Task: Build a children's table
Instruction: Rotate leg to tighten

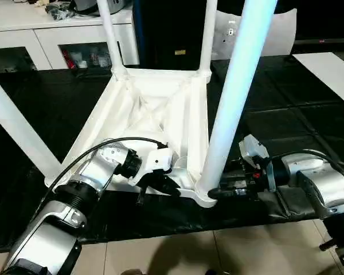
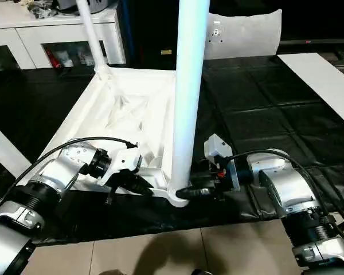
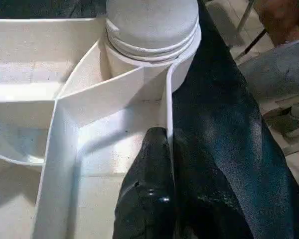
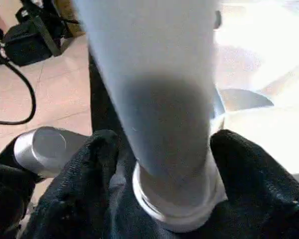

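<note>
The white tabletop (image 1: 155, 114) lay upside down on the black-covered table (image 1: 286, 114). The left gripper (image 1: 157, 192) pinched its near rim; the right gripper (image 4: 164, 169), spread, straddled the near-corner leg (image 1: 232, 97). It needed a firm, square clamp low on the leg before twisting.

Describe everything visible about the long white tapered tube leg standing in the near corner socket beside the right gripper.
The long white tapered tube leg looks like smooth plastic and narrows toward its ringed lower end. It stands nearly upright, leaning slightly, seated in the round corner socket of the upside-down white ribbed plastic top. The right gripper has a black finger on each side of its base. The left gripper is shut on the top's near rim. The leg's upper end runs beyond the picture's edge.
</note>
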